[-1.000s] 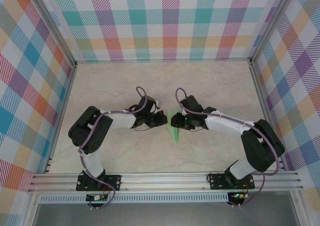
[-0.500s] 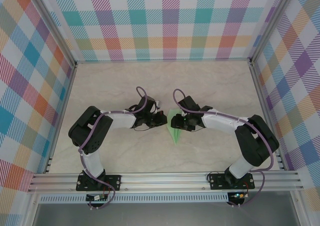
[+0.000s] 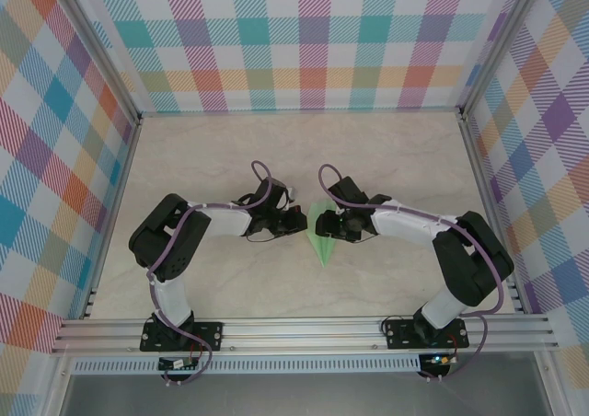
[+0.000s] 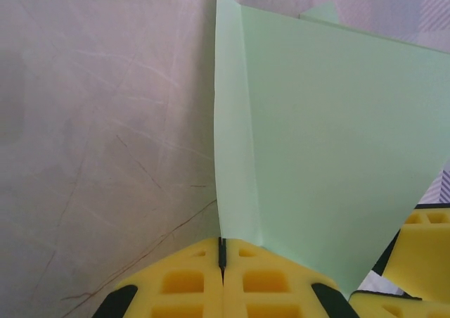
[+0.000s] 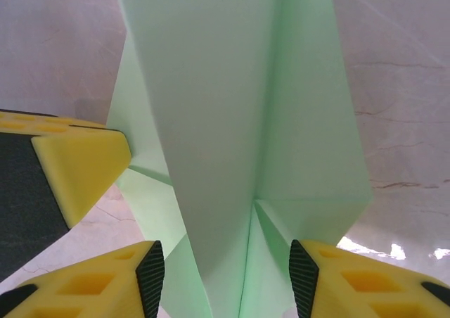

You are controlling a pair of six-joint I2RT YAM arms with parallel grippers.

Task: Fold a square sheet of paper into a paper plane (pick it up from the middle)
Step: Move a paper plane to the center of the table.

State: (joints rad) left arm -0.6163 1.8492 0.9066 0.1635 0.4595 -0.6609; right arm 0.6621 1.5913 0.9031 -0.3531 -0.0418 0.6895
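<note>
Left gripper (image 4: 222,253) fingers pinched tight on paper plane (image 4: 316,142) edge. Right gripper (image 5: 226,276) fingers apart, loose around plane fold. Table (image 3: 230,158) roomy all around.

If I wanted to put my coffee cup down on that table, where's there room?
Bare table runs along the back wall, and a strip lies between the arms and the front rail. The middle is crowded: left gripper and right gripper meet at the paper plane.

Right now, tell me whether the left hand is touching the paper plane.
Touching. The left wrist view shows the left hand shut, an edge of the paper plane pinched in the seam between its yellow fingers.
</note>
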